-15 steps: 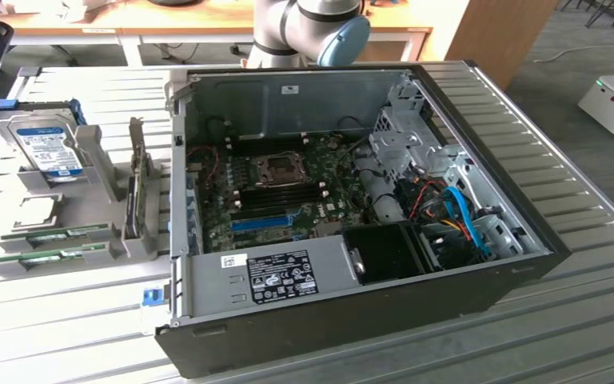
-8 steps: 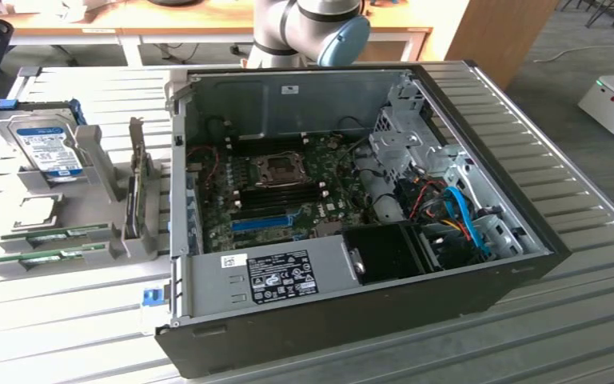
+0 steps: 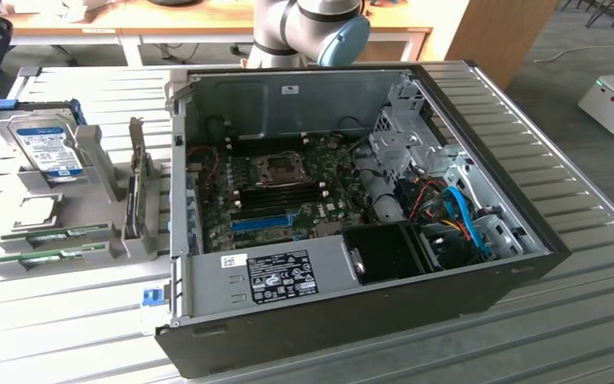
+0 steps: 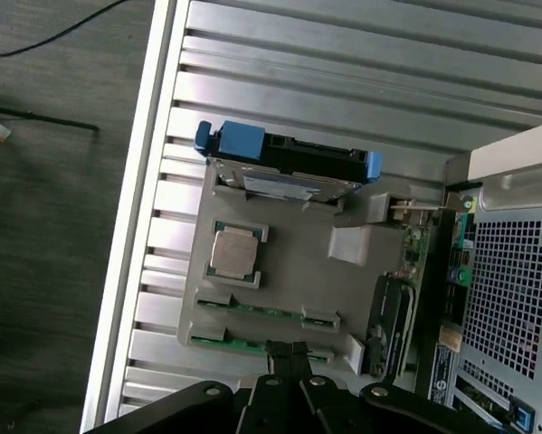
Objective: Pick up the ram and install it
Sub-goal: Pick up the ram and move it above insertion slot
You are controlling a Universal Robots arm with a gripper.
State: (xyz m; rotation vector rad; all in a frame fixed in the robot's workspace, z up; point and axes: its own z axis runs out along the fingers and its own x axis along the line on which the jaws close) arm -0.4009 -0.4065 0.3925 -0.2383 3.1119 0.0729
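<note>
Now: gripper above the parts holder, ram not yet picked.
We note the jaws pressed together, holding nothing. The ram sits in the holder's outermost slot, a second stick just beside it, near the open computer case on the slatted table.

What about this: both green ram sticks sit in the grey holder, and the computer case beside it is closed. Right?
Not quite. The computer case is open, its boards and cables showing in the exterior view. Both green ram sticks do sit in the grey holder beside it.
</note>
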